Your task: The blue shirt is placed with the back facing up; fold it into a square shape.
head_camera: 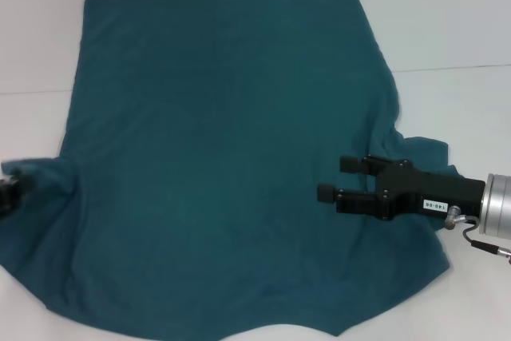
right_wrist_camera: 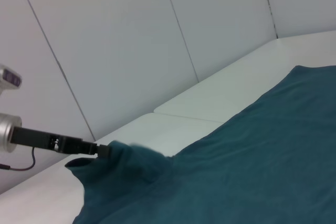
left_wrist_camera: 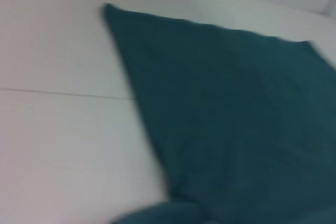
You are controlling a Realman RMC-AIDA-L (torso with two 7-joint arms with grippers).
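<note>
The white surface (head_camera: 463,29) is seen beneath everything, with a thin seam running across it. Most of it is covered by the blue shirt (head_camera: 215,157), which is spread nearly flat; its far edge lies straight across the far side of the surface, and its near edge reaches the bottom of the head view. On the robot's left side the sleeve is lifted off the surface and bunched into a raised fold, and on the right side the sleeve lies rumpled beside the body of the shirt.

The right gripper (head_camera: 337,178) is held over the shirt's right part, pointing toward the robot's left, its two black fingers (head_camera: 351,164) parted with nothing between them.

The left gripper (head_camera: 9,191) is seen at the left edge of the head view, its fingers clenched on the lifted sleeve cloth, as is shown from afar in the right wrist view (right_wrist_camera: 105,150).
</note>
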